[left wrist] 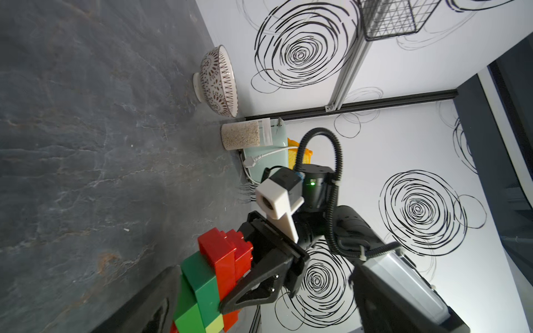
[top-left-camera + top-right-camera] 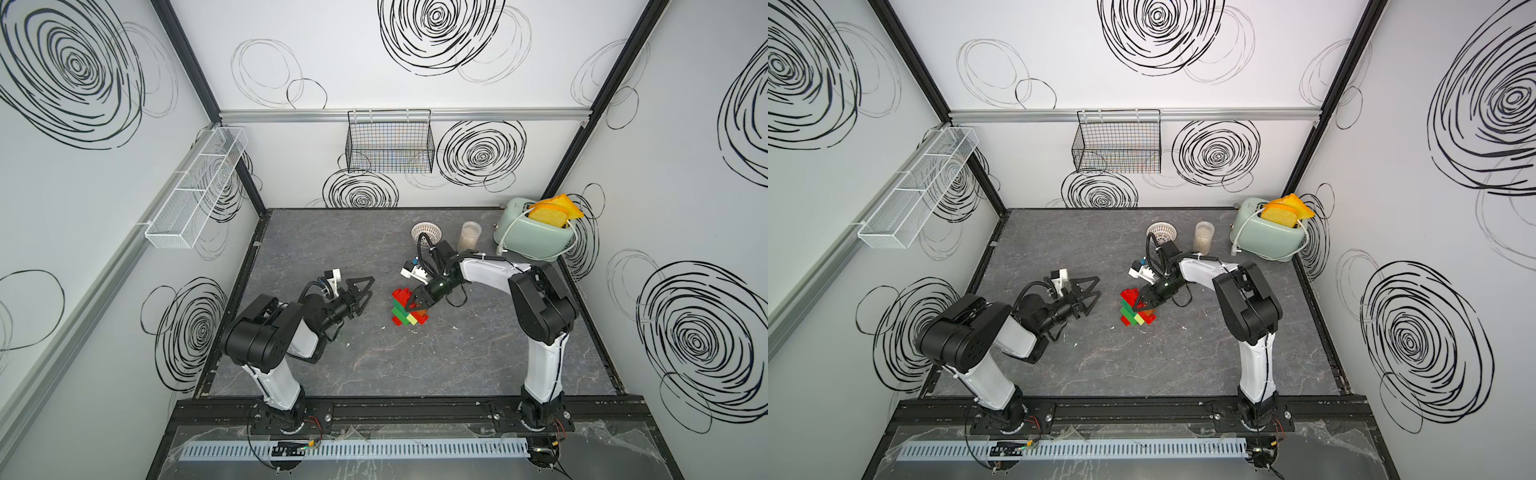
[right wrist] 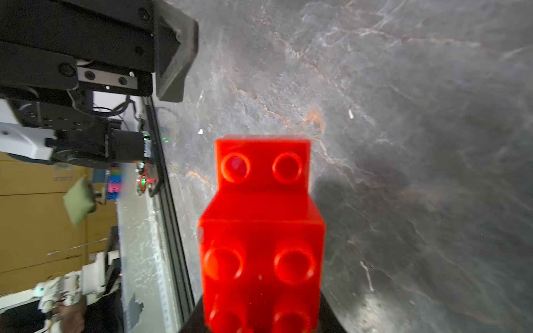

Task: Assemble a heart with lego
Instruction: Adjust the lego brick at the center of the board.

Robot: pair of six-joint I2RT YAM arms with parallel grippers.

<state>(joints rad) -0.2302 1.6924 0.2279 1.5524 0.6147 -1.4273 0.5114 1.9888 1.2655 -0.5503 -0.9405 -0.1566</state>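
**A:** Where is the heart?

**B:** The heart [image 2: 400,312] is near the middle of the dark grey, stone-patterned worktop [image 2: 415,374], between the two robot arms. It is a stepped cluster of studded bricks. Red is at the far end, dark green in the middle, then a lime-yellow brick [image 2: 412,319] and a red brick [image 2: 420,311] on the near right.

**A:** Is anything holding it?

**B:** Yes. The right gripper [image 2: 408,308] reaches in from the right and is clamped on the heart, its black fingers drawn together on the bricks. In the right wrist view, red bricks [image 3: 261,230] fill the foreground with their studs facing the camera. I cannot tell whether the heart rests on the worktop or is lifted off it.

**A:** And the other gripper?

**B:** The left gripper [image 2: 370,287] is to the left of the heart, pointing toward it but not touching it. Its fingers are spread wide apart with nothing between them.

**A:** What else is there?

**B:** In the far right corner stands a pale green toaster [image 2: 536,239] with yellow toast slices [image 2: 548,212] in it. To its left is a clear jar [image 2: 469,237] of pale grains, then a patterned white bowl [image 2: 426,232]. A black wire basket [image 2: 390,143] hangs on the back wall, and a white mesh shelf [image 2: 195,187] hangs on the left wall.
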